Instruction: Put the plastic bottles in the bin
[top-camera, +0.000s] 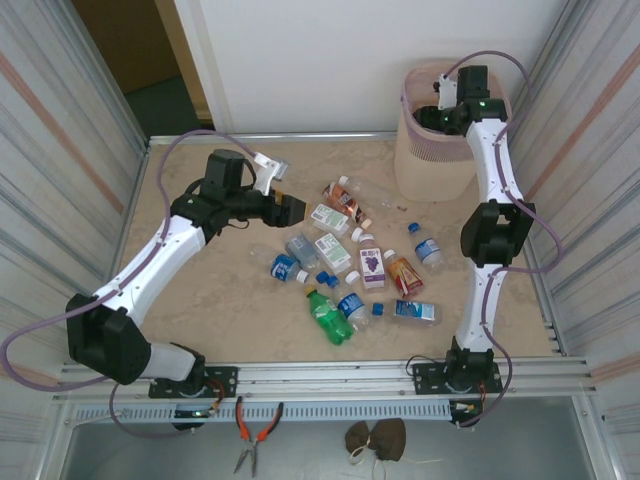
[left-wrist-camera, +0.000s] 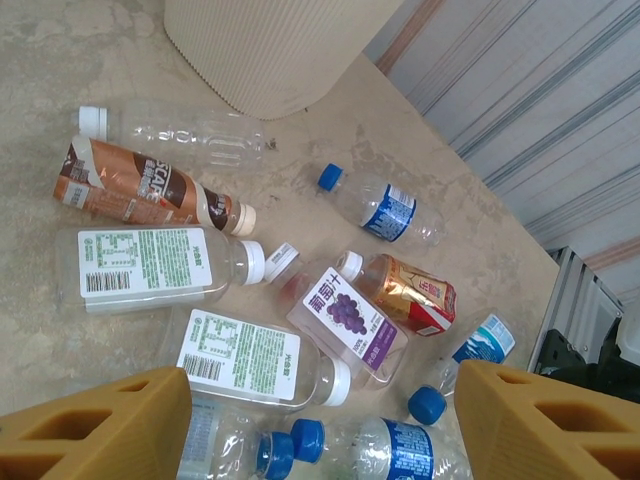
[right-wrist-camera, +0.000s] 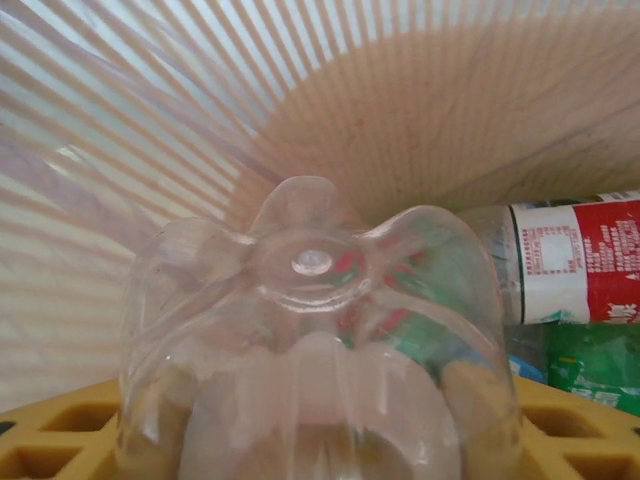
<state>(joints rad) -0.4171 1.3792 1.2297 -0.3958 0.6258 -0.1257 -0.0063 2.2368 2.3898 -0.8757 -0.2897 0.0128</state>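
Right end effector (top-camera: 440, 112) above the bin (top-camera: 432, 168) at the desk's (top-camera: 230, 300) far right corner, clear bottle (right-wrist-camera: 315, 330) base-down between its fingers (right-wrist-camera: 60, 440), grip unclear.

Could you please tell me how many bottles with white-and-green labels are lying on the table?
2. One white-green bottle lies beside the brown bottle; the second white-green bottle lies beside the purple-labelled bottle. Others may be hidden inside the bin.

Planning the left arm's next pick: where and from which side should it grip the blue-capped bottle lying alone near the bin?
Take the bottle from above, jaws across its labelled middle. It lies flat, with bare table along both long sides.
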